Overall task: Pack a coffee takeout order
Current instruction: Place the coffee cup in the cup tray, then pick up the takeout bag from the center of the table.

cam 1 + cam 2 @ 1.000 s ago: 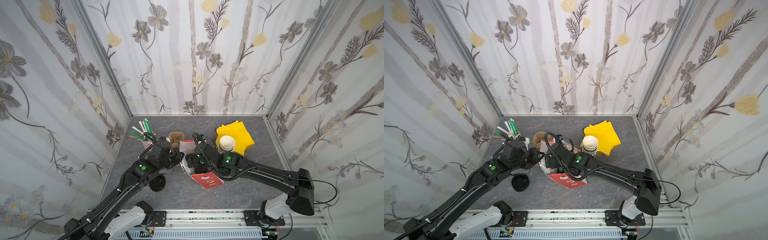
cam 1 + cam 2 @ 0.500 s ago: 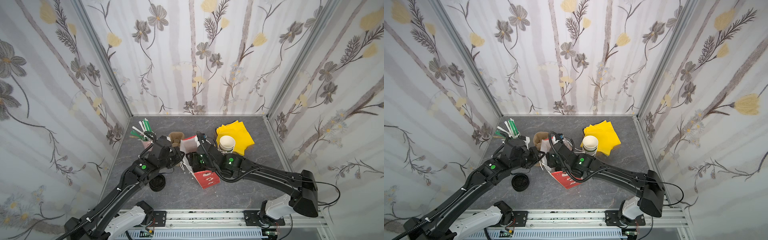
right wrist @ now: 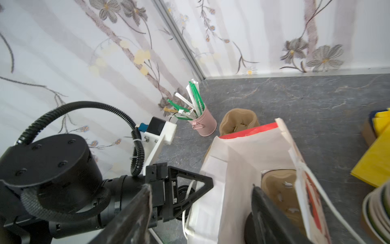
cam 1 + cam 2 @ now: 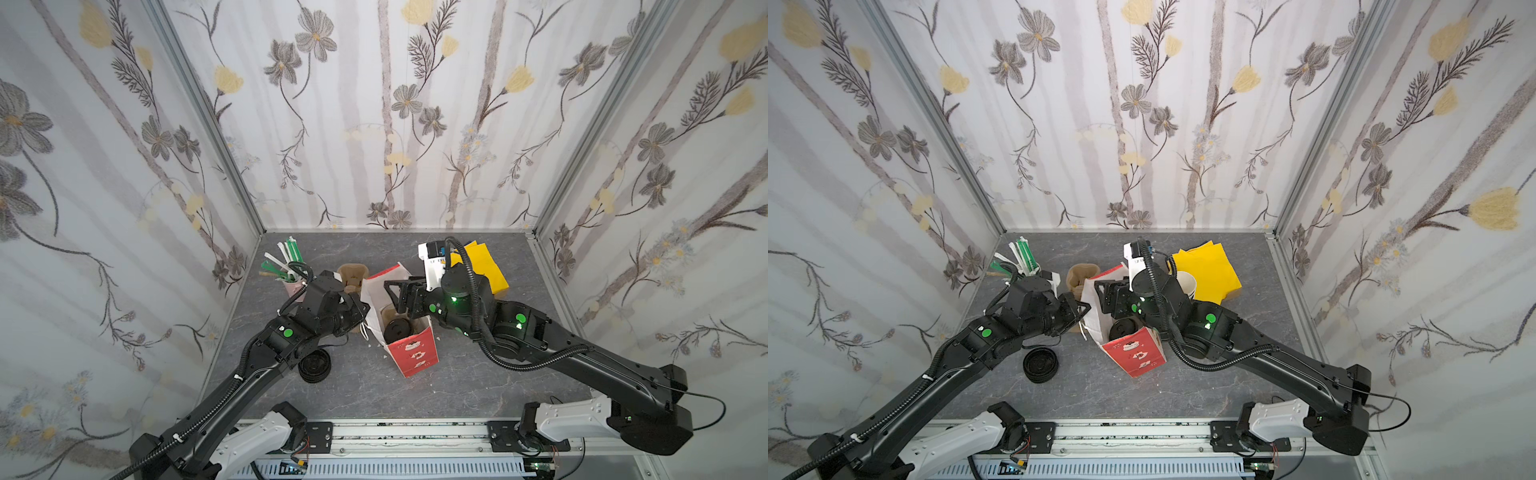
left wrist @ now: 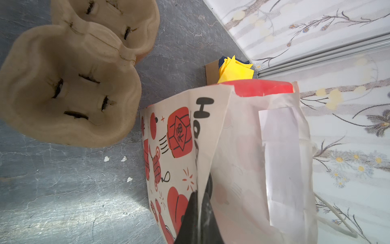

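Note:
The red, white-lined paper bag (image 4: 411, 353) (image 4: 1133, 353) stands open in the middle of the table. Inside it sit a tan pulp carrier (image 3: 278, 183) and a black-lidded cup (image 4: 397, 330) (image 4: 1121, 330). My left gripper (image 4: 363, 309) (image 5: 198, 194) is shut on the bag's (image 5: 242, 147) left rim. My right gripper (image 4: 397, 289) (image 3: 200, 187) hangs open just above the bag's (image 3: 242, 158) mouth, holding nothing. Yellow napkins (image 4: 486, 266) (image 4: 1208, 270) lie at the back right. Green straws (image 4: 286, 262) (image 3: 194, 101) stand in a pink cup at the back left.
A stack of spare carriers (image 4: 352, 274) (image 5: 69, 84) stands just behind the bag on the left. Loose black lids (image 4: 314, 365) (image 4: 1040, 365) lie under my left arm. Stacked paper cups (image 4: 1187, 282) (image 3: 377, 211) stand beside my right wrist. Patterned walls close off three sides.
The bag has come up from leaning forward to standing. My right gripper has pulled out of it, risen and drawn back to the right. The left gripper has kept its hold on the rim.

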Motion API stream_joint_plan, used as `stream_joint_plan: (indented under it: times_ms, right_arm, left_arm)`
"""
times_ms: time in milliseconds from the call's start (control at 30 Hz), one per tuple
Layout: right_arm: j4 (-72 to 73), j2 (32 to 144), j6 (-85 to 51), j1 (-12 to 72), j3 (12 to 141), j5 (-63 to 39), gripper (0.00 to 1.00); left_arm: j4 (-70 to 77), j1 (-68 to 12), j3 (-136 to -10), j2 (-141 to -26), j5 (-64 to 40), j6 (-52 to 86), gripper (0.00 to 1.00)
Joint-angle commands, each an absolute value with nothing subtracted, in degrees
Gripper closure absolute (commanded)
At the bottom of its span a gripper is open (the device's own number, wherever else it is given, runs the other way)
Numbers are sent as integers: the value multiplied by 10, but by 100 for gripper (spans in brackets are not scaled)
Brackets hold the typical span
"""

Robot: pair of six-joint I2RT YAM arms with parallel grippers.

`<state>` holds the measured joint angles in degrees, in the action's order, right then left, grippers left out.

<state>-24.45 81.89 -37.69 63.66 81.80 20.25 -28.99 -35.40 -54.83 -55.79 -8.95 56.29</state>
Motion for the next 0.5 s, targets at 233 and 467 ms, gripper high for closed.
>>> stream_joint_plan:
  times_ms: [233, 467]
  right_arm:
    - [-530, 887, -441, 601, 881, 293, 19]
    - [-547, 932, -441, 583, 890, 239, 45]
  left_arm:
    - [-250, -353, -557, -552, -97, 522, 100]
    - [-243, -354, -543, -543, -98, 501, 100]
